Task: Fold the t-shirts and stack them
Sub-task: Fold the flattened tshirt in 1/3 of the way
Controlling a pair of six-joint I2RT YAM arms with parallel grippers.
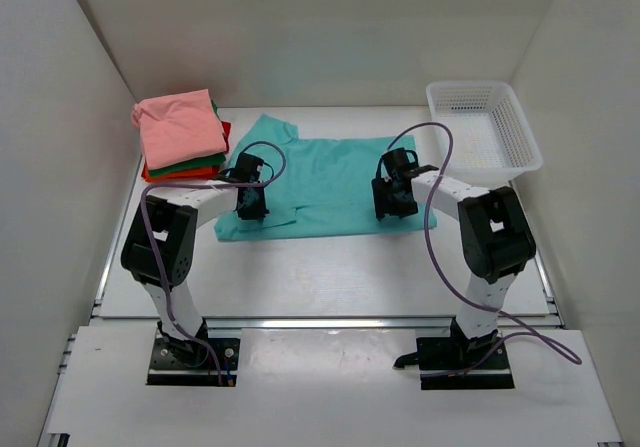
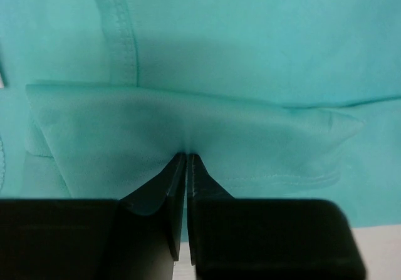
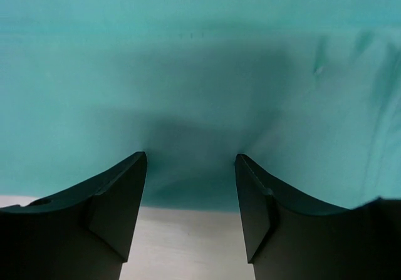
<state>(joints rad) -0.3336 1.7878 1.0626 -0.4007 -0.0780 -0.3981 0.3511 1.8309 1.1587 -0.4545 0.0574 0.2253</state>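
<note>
On your worktop [image 1: 330, 277] the teal t-shirt [image 1: 330, 182] lies spread in the middle, with the folded stack of t-shirts [image 1: 180, 132] just beside its far-left corner and the white basket [image 1: 485, 127] at the far right. Your left pincer [image 2: 188, 158] is clenched on a fold of the teal t-shirt; your right pincer [image 3: 191, 161] stands released, jaws wide over its near hem.

Top view: high behind the rig, facing down and forward over the whole table [image 1: 330, 287]. Wrist views: each set very close above the teal t-shirt [image 1: 330, 182], looking across its near hem — all three views share that shirt.
</note>
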